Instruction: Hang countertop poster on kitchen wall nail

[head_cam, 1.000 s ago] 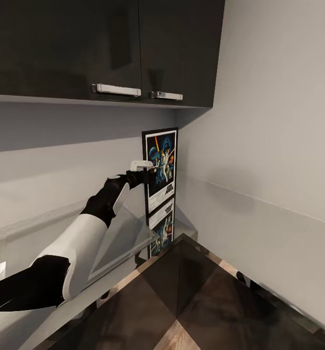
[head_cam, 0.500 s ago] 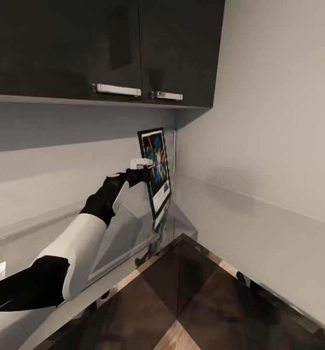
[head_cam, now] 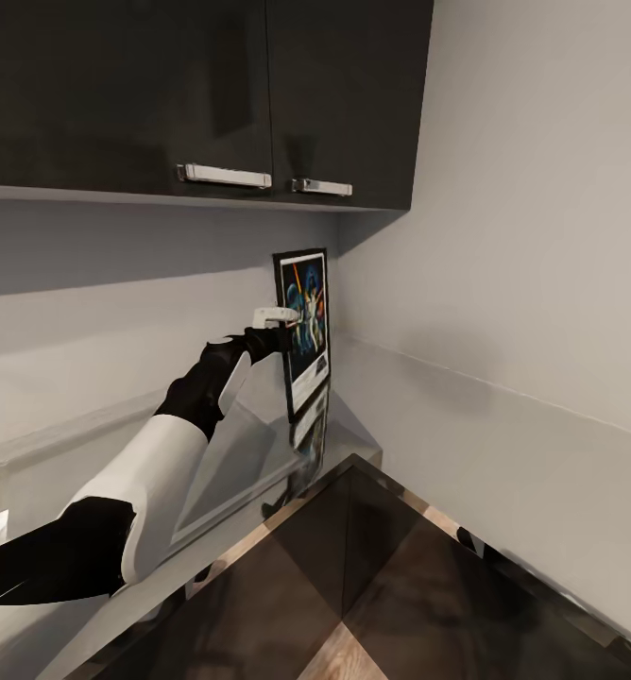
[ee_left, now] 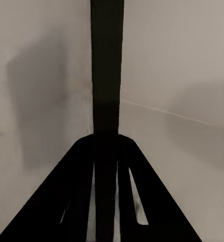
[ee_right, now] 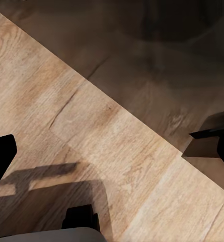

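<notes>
— One arm is at work: the left gripper (head_cam: 292, 318) reaches into the corner under the dark wall cabinets (head_cam: 202, 94).

— Has it got hold of anything?

— Yes. Its fingers are closed on the left edge of the poster (head_cam: 308, 331), about halfway up. From the left wrist, the poster (ee_left: 107, 65) shows edge-on as a thin dark strip running straight out from between the fingers, with pale wall on both sides.

— Where is the poster exactly?

— Upright in the corner, turned at an angle to the back wall, its bottom edge on or all but touching the kitchen countertop (head_cam: 249, 463). The shiny grey top carries its reflection just below.

— Any nails visible?

— Too small to tell on the pale wall (head_cam: 523, 246).

— And the right gripper?

— From the right wrist, two dark fingertips (ee_right: 1, 156) sit at opposite edges of the picture, well apart, so it is spread wide and holds nothing. Wooden floor (ee_right: 106, 131) lies below it.
</notes>
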{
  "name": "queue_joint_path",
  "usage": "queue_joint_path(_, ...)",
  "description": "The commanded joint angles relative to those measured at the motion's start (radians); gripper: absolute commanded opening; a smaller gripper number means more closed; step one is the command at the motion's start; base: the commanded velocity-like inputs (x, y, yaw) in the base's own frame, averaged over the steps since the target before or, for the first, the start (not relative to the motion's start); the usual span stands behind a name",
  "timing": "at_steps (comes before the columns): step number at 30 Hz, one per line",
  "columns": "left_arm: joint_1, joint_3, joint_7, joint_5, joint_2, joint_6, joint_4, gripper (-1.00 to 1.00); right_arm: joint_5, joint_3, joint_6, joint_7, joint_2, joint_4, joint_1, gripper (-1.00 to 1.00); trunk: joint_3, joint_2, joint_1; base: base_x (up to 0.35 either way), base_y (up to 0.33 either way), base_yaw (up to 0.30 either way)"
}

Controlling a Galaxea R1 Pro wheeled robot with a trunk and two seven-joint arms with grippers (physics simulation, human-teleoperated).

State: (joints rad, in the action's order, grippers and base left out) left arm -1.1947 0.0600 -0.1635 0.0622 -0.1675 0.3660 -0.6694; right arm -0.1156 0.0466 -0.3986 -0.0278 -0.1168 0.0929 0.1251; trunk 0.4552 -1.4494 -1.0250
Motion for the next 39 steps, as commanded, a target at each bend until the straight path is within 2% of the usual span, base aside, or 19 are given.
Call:
queue_joint_path(1, 0.0, 0.0, -0.001, 0.001, 0.0, 0.006, -0.002, -1.0, -0.004, 0.004, -0.003, -0.003, 0.0, -0.001, 0.001, 1.0, 0.0, -0.001, 0.0, 0.0, 0.0, -0.112)
queue_joint_path(7, 0.0, -0.001, -0.001, 0.001, 0.0, 0.006, -0.027, -1.0, -0.004, 0.004, -0.003, -0.003, 0.0, -0.001, 0.001, 1.0, -0.008, -0.001, 0.0, 0.0, 0.0, -0.116)
queue_joint_path(8, 0.0, -0.009, -0.002, 0.002, 0.005, 0.007, -0.074, -1.0, -0.004, 0.004, -0.003, -0.003, 0.0, -0.001, 0.001, 1.0, -0.009, -0.001, 0.0, 0.0, 0.0, -0.003)
queue_joint_path(21, 0.0, -0.009, -0.004, 0.002, 0.005, 0.007, -0.076, -1.0, -0.004, 0.006, -0.003, -0.003, -0.001, -0.001, 0.001, 1.0, -0.009, -0.001, 0.0, -0.136, 0.0, 0.0)
queue_joint_path(33, 0.0, -0.009, -0.009, 0.005, 0.005, 0.006, -0.077, -1.0, -0.004, 0.006, -0.005, -0.002, -0.001, 0.0, 0.001, 1.0, -0.009, -0.001, 0.0, -0.307, 0.0, 0.0)
queue_joint_path(39, 0.0, -0.009, -0.026, 0.007, 0.009, 0.008, -0.107, -1.0, -0.004, 0.007, -0.005, -0.001, -0.001, 0.001, 0.001, 1.0, -0.009, -0.001, 0.0, -0.342, 0.0, 0.0)
